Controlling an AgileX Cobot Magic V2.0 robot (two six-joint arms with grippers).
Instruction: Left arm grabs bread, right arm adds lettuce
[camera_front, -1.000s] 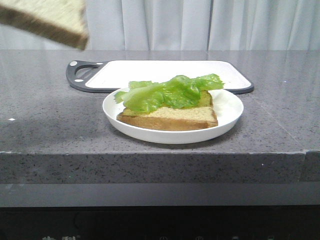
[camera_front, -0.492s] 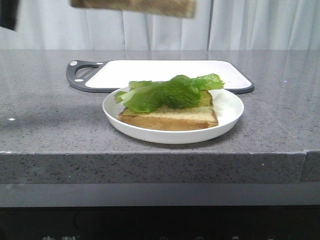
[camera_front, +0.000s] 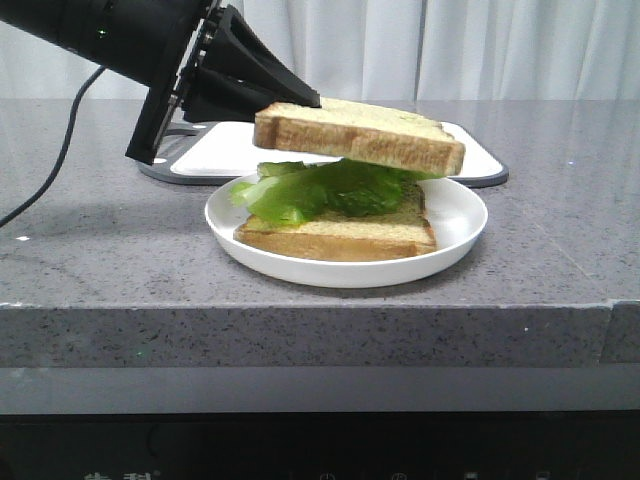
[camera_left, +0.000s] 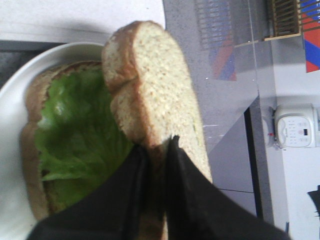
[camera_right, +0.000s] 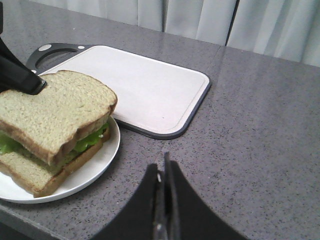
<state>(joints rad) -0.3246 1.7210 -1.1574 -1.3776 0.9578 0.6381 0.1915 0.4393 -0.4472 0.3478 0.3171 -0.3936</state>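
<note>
My left gripper (camera_front: 300, 102) is shut on the edge of a bread slice (camera_front: 365, 133) and holds it tilted against the lettuce (camera_front: 330, 190). The lettuce lies on a second slice (camera_front: 340, 238) in the white plate (camera_front: 455, 240). In the left wrist view the black fingers (camera_left: 137, 170) pinch the bread (camera_left: 155, 90) over the lettuce (camera_left: 80, 125). In the right wrist view the held bread (camera_right: 50, 107) covers most of the lettuce (camera_right: 90, 140), and my right gripper (camera_right: 162, 167) is shut and empty over bare counter beside the plate (camera_right: 95, 167).
A white cutting board (camera_front: 330, 145) with a dark grey rim and handle lies behind the plate; it also shows in the right wrist view (camera_right: 140, 95). The grey stone counter (camera_front: 100, 260) has its front edge near the plate. A white curtain hangs at the back.
The held bread slice has come from the upper left down and to the right, and now touches the lettuce. The left arm has come into the front view.
</note>
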